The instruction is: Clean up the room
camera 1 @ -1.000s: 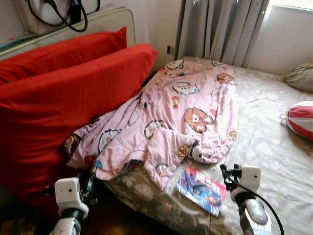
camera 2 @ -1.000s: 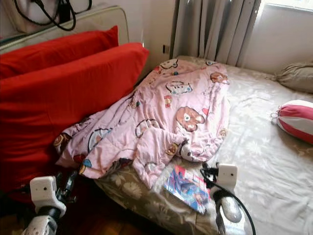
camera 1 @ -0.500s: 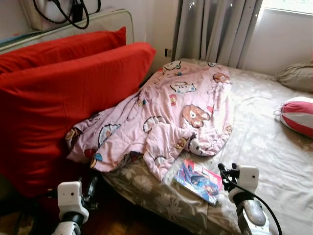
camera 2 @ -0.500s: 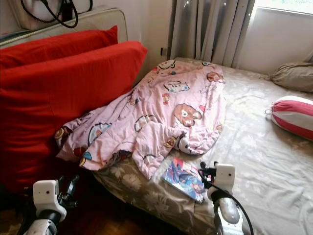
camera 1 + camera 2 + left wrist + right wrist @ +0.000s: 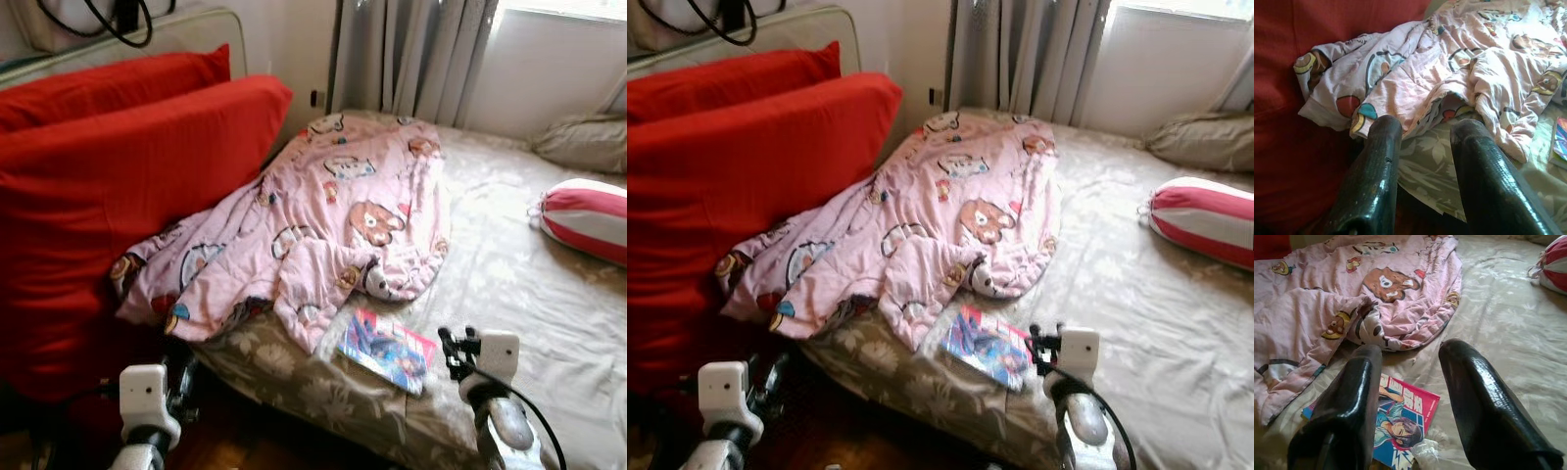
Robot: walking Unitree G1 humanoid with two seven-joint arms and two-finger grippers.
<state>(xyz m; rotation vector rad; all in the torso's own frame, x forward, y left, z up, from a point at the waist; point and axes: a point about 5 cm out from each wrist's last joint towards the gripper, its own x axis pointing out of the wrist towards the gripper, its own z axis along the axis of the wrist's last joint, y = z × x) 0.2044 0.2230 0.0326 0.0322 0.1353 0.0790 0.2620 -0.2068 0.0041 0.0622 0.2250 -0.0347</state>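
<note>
A crumpled pink blanket (image 5: pixel 333 215) printed with cartoon bears lies across the left side of the bed (image 5: pixel 529 294), its edge hanging over the near corner. A colourful comic book (image 5: pixel 385 350) lies flat on the sheet just below the blanket. My right gripper (image 5: pixel 456 343) hovers open just right of the book; in its wrist view the book (image 5: pixel 1400 418) lies between and beneath the two fingers (image 5: pixel 1352 396). My left gripper (image 5: pixel 180 377) is open, low by the bed's corner, pointing at the blanket's hanging edge (image 5: pixel 1376 98).
Two big red cushions (image 5: pixel 108 166) stand against the bed on the left. A red-and-white striped pillow (image 5: pixel 586 217) and a beige pillow (image 5: pixel 583 142) lie at the far right. Grey curtains (image 5: pixel 411 59) hang behind. Dark wooden floor (image 5: pixel 245 446) shows below the bed corner.
The whole picture has shifted left and slightly up, so the camera has moved. Both grippers keep about the same pose and stay open; blanket and book lie unchanged.
</note>
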